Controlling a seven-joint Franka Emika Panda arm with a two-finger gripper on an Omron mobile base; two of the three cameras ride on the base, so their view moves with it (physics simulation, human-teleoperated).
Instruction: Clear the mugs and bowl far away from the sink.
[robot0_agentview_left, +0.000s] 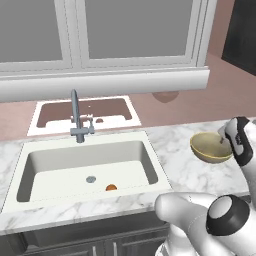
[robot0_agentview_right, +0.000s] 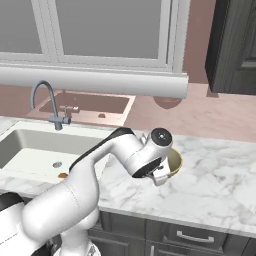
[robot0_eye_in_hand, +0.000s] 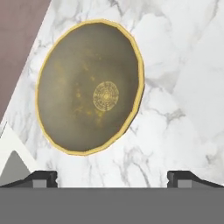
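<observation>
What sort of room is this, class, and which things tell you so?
A kitchen, rendered rather than real: a white sink with a gooseneck faucet set in a marble counter, cabinet drawers below, and a tan-yellow bowl on the counter.

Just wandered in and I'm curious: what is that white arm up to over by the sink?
The white arm is reaching over the marble counter to the right of the sink, with its open fingers hanging above a tan-yellow bowl. The bowl sits upright on the counter, not yet touched or held. A small orange thing lies in the basin near the drain, behind which the faucet stands.
</observation>
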